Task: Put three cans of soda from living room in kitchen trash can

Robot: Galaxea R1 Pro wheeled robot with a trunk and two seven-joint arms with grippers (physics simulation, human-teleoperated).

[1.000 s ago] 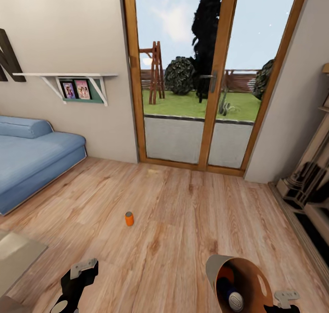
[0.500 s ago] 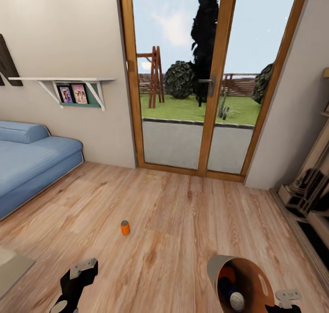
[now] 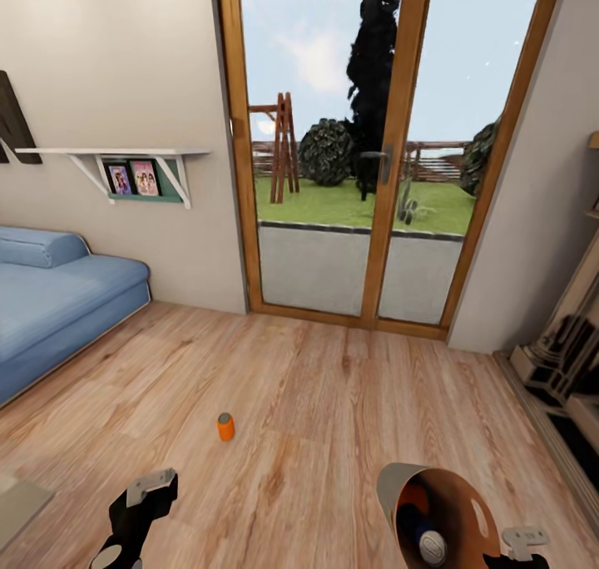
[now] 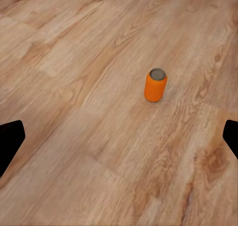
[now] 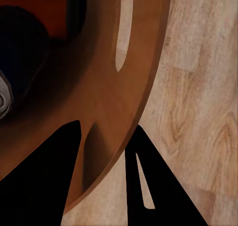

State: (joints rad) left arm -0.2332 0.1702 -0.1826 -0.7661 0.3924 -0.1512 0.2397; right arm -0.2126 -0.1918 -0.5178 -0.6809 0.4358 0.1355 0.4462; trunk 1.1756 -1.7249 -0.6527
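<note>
Orange can point(image 4: 155, 85) stands ahead of the released left jaws point(image 4: 119, 137); right jaws point(image 5: 104, 181) clench the bin's rim point(image 5: 148, 87), carrying it for loading.

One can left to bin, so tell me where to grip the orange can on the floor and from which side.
Grip the orange can around its round side wall at mid-height, one jaw on each side. It stands upright on the floor with bare planks all round, so the open left gripper can probably come in low from the robot's side.
</note>
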